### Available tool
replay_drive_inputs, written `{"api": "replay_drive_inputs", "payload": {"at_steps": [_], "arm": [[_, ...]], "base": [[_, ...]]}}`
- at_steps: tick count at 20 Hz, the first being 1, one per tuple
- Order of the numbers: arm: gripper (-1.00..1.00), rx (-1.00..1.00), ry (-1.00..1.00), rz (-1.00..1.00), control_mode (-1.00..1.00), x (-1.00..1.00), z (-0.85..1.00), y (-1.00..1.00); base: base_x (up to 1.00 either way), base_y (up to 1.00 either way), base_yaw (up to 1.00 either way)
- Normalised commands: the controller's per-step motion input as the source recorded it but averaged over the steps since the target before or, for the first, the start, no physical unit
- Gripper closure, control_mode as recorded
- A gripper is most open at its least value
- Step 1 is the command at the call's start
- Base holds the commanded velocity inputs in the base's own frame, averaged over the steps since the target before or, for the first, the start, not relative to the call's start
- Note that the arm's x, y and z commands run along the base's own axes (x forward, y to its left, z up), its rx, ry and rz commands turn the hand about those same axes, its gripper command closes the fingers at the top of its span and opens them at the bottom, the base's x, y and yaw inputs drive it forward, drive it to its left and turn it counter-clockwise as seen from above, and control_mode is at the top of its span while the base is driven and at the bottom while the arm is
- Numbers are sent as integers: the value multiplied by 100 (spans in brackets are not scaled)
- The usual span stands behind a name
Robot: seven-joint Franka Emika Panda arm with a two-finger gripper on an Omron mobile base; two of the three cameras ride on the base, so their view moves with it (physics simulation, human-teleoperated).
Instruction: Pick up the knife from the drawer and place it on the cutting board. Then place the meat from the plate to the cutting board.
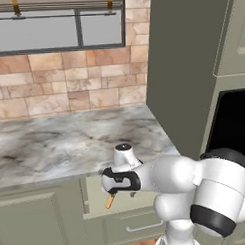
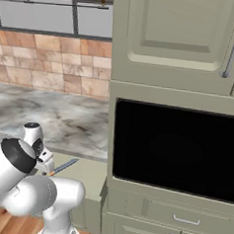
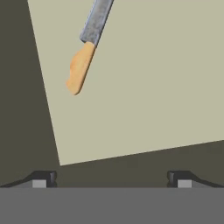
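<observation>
Hand (image 3: 111,179) poised above the open drawer (image 3: 144,87), fingers spread wide, nothing held. Knife (image 3: 86,46) flat on the cream drawer floor, ahead and left of the fingertips in the hand view; long axis near-vertical there, tan handle nearest. Marble counter (image 1: 70,141) above the drawer.

Flat, even rendered light, medium bright, no clear source. Marble counter (image 1: 70,141) shows soft grey mottling, no glare. Oven window (image 2: 176,150) near-black, no reflections. Arm shell (image 1: 217,191) carries mild shading underneath. Base views soft, low detail, edges slightly jagged. Hand view: drawer (image 3: 153,78) floor uniformly cream, knife (image 3: 87,43) casts no visible shadow, outlines a bit blurred.
</observation>
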Motion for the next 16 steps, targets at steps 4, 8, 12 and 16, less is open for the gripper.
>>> {"api": "replay_drive_inputs", "payload": {"at_steps": [4, 8, 12, 16], "arm": [[-100, 0, 0, 0, 100, -1, -11, 3], [-100, 0, 0, 0, 100, 0, 0, 0], [-100, 0, 0, 0, 100, 0, 0, 0], [-100, 0, 0, 0, 100, 0, 0, 0]], "base": [[-1, 3, 0], [-12, 1, 4], [-4, 0, 6], [-3, 0, 6]]}}
